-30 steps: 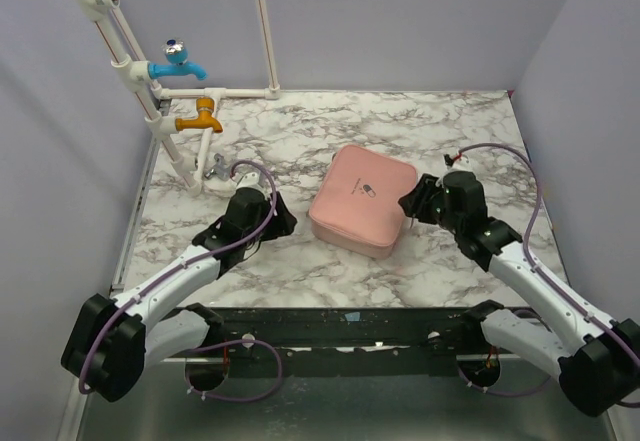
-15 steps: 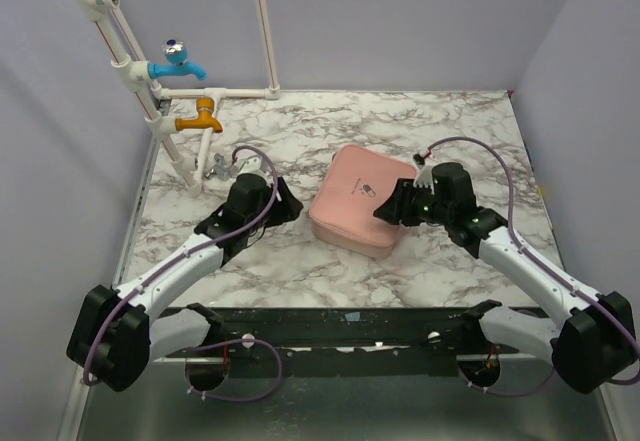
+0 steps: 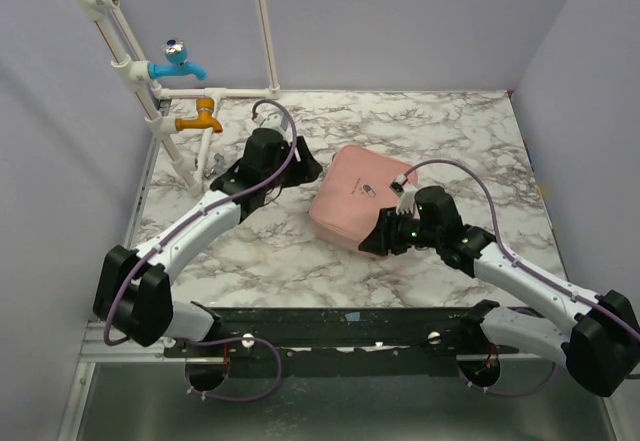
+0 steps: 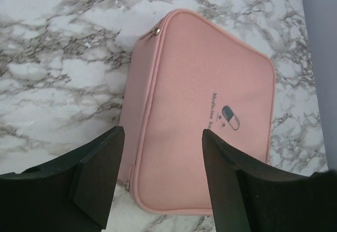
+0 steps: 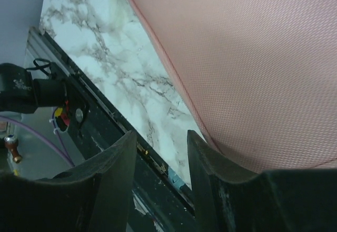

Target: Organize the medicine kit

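The medicine kit (image 3: 352, 193), a pale pink soft zip case with a small pill logo on its lid, lies shut on the marble table. In the left wrist view the medicine kit (image 4: 205, 111) fills the middle, its zip pull (image 4: 157, 30) at the far corner. My left gripper (image 3: 306, 172) hovers at the case's left side, open, with its fingers (image 4: 100, 174) well above the table beside its back-left part. My right gripper (image 3: 374, 240) is over the case's near edge, open and empty. In the right wrist view the kit (image 5: 253, 58) lies beside one of the fingers (image 5: 210, 169).
A white pipe frame with a blue tap (image 3: 178, 61) and an orange tap (image 3: 200, 118) stands at the back left, a small metal valve (image 3: 215, 168) at its foot. A black rail (image 3: 340, 323) runs along the table's near edge. Purple walls enclose three sides.
My left arm has reached farther back and to the right, up to the case's left side. My right arm has swung left from the case's right side to its near edge.
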`<state>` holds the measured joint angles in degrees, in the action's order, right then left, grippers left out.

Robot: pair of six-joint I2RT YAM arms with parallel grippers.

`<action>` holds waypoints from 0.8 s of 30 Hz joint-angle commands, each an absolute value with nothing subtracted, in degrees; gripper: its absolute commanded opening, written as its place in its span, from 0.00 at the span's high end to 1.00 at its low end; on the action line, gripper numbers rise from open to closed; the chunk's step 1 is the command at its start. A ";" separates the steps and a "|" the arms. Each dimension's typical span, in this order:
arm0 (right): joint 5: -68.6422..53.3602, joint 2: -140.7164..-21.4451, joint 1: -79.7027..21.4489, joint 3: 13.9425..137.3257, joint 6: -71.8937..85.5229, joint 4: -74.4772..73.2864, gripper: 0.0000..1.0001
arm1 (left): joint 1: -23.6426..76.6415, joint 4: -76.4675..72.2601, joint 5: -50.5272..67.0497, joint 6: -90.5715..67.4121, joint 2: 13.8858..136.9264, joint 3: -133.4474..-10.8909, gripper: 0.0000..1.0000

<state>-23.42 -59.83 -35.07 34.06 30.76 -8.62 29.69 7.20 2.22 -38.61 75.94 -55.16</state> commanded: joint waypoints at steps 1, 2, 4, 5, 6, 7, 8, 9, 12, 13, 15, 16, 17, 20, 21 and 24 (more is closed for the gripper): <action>-23.49 -58.63 -37.56 32.03 32.21 -7.91 0.54 | 29.44 10.40 7.94 -35.44 83.38 -65.37 0.37; -22.96 -58.24 -38.39 31.60 32.62 -7.83 0.54 | 29.44 10.54 8.58 -35.21 85.30 -67.57 0.36; -21.58 -57.89 -39.84 31.06 32.93 -7.83 0.54 | 29.44 11.60 10.04 -34.61 89.48 -71.94 0.36; -20.63 -57.99 -40.34 30.78 33.06 -8.02 0.54 | 29.42 12.39 10.76 -34.14 91.66 -74.34 0.35; -19.95 -58.15 -40.87 30.30 33.12 -8.01 0.54 | 29.44 13.08 11.69 -33.82 94.14 -77.00 0.35; -18.81 -58.39 -41.04 29.82 33.28 -7.92 0.54 | 29.44 13.41 12.79 -33.62 96.19 -79.09 0.35; -18.02 -58.53 -41.22 28.99 33.51 -7.58 0.54 | 29.44 13.59 13.79 -33.56 98.52 -81.30 0.34; -17.59 -58.81 -41.36 28.34 33.58 -7.10 0.54 | 29.44 13.77 14.63 -33.57 100.76 -83.43 0.34; -17.09 -59.55 -41.69 26.75 33.50 -5.73 0.54 | 29.44 13.77 16.31 -33.74 106.00 -88.38 0.33; -16.91 -59.99 -41.79 26.28 33.32 -5.30 0.54 | 29.44 13.67 16.65 -33.75 107.63 -90.12 0.33; -16.85 -61.01 -42.01 25.53 33.15 -4.63 0.54 | 29.44 13.54 17.20 -33.75 110.24 -93.15 0.32; -16.74 -61.38 -42.16 25.03 33.04 -4.35 0.54 | 29.44 13.54 17.41 -33.75 111.31 -94.44 0.32; -16.45 -61.82 -42.34 24.61 32.96 -3.87 0.54 | 29.44 13.35 17.70 -33.66 112.44 -95.91 0.31; -16.03 -62.94 -42.65 23.36 33.10 -2.66 0.54 | 29.44 12.44 18.49 -33.82 115.25 -99.50 0.30; -16.04 -63.33 -42.81 23.14 33.06 -2.38 0.54 | 29.44 11.71 18.73 -33.96 116.00 -100.60 0.30; -16.01 -64.18 -43.61 23.03 32.80 -1.44 0.54 | 29.44 9.01 19.63 -35.16 118.84 -103.22 0.28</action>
<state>-17.52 -62.89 -42.48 23.77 33.01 -4.97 29.67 12.82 16.56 -34.70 116.09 -98.87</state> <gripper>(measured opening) 0.458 0.709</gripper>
